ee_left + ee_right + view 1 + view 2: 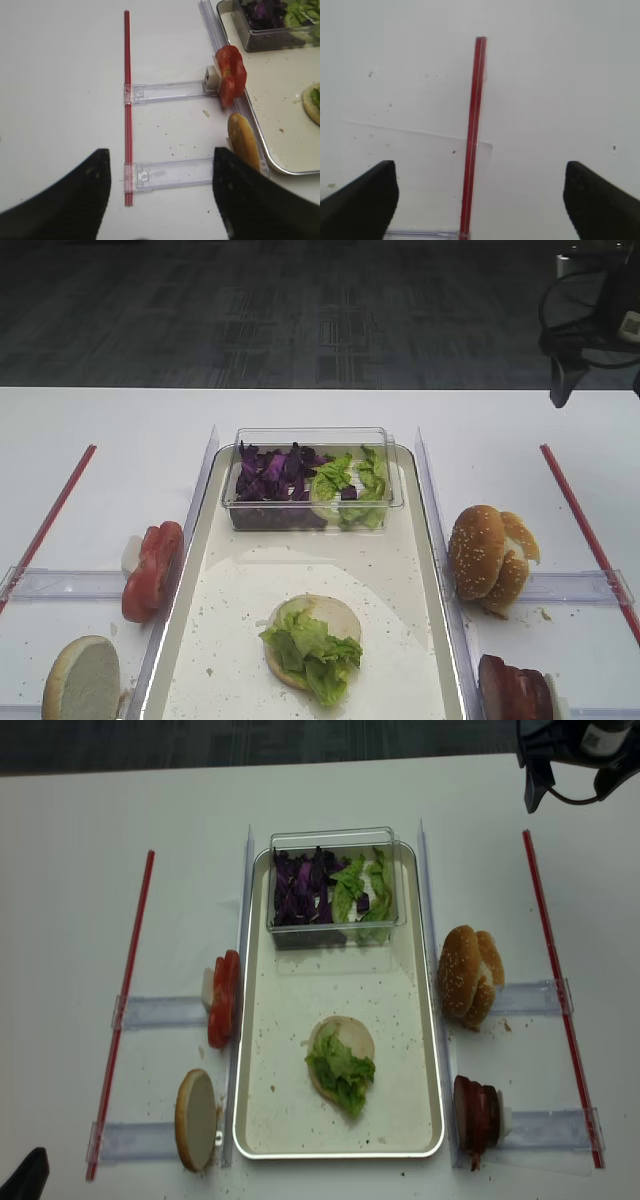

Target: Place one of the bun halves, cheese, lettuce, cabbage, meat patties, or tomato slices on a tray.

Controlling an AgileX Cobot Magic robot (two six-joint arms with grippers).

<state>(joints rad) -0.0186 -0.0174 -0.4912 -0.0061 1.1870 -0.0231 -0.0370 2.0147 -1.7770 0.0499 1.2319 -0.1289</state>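
Tray (pixel 258 1020) is taken as the landmark: it lies lengthwise in the middle of the desk (pixel 80 820), crumb-speckled. On its near half a pale bun half (pixel 345 1038) lies flat with lettuce (pixel 342 1072) spread over it. At the tray's far end stands a clear tub (pixel 335 838) holding purple cabbage (pixel 300 890) beside more green leaves. Left of the tray, just outside its rim, tomato slices (pixel 224 998) are stacked on edge, and a pale bun half (pixel 197 1118) stands nearer the front corner. Right of the tray, sesame bun domes (pixel 468 975) lean together, and meat patties (pixel 475 1112) are stacked by the front corner. No cheese can be made out.

Both pincers are seen standing apart and empty. The right pincer (pixel 480 200) is held over bare desk and a red strip (pixel 474 135), well right of the tray and toward its far end. The left pincer (pixel 160 195) is held left of the tray's front corner, with the tomato slices ahead of it.

The step in hand is judged to be the choice of, and approach to, the next ingredient; nothing is gripped yet. A reach to one stack beside the tray is called for next, with one piece closed on without the rest being toppled, then carried over the rim and set down.
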